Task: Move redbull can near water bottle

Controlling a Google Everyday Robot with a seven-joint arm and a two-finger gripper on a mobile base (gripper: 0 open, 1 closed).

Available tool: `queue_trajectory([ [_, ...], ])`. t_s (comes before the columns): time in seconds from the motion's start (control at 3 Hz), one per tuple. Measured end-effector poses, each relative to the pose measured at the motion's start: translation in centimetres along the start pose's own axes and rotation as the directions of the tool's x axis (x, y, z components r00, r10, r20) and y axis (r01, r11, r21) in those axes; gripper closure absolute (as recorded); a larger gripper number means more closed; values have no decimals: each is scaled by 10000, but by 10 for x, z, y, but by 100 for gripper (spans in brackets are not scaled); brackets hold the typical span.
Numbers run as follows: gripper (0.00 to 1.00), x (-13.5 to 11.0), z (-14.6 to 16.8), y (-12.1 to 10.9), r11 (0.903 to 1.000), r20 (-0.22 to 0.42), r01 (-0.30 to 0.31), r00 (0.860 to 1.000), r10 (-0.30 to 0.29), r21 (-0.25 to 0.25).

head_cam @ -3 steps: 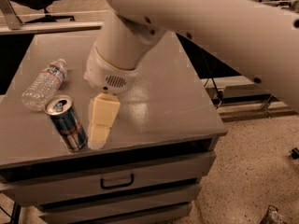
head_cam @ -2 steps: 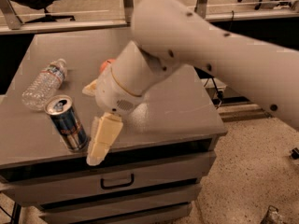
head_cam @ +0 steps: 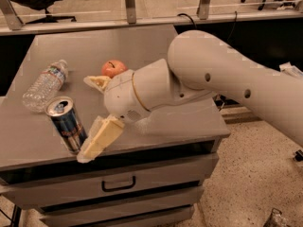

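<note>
The redbull can (head_cam: 67,125) stands near the front left edge of the grey cabinet top (head_cam: 142,46), leaning slightly. The water bottle (head_cam: 45,84) lies on its side just behind and left of the can, cap pointing to the back. My gripper (head_cam: 86,119) is right of the can, pointing left, and is open. One cream finger (head_cam: 102,137) slants down in front of the can's lower right side; the other finger (head_cam: 97,82) is behind it, apart from the can.
A red-orange apple (head_cam: 113,68) sits behind the gripper's wrist. My bulky arm (head_cam: 213,79) covers the right half of the top. Drawers with a handle (head_cam: 118,184) lie below the front edge. Office chairs stand far behind the rail.
The arm has swung down and right, turning the gripper to face the can from the right. The lower finger now reaches in front of the can. The apple has come into view.
</note>
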State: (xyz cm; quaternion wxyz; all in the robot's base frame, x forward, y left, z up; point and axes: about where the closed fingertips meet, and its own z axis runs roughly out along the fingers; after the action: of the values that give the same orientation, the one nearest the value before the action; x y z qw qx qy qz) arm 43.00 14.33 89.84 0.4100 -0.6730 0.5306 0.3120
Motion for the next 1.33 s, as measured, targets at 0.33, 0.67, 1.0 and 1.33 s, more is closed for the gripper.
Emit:
queue_trajectory([
  [0.33, 0, 1, -1, -1, 10000, -32, -4, 10000, 4, 27],
  [0.67, 0, 0, 1, 0, 10000, 164, -6, 9999, 5, 69],
  [1.0, 0, -2, 4, -1, 9998, 588, -126, 9982, 116, 167],
  [1.33, 0, -4, 11, -2, 9994, 1104, -344, 9933, 334, 72],
])
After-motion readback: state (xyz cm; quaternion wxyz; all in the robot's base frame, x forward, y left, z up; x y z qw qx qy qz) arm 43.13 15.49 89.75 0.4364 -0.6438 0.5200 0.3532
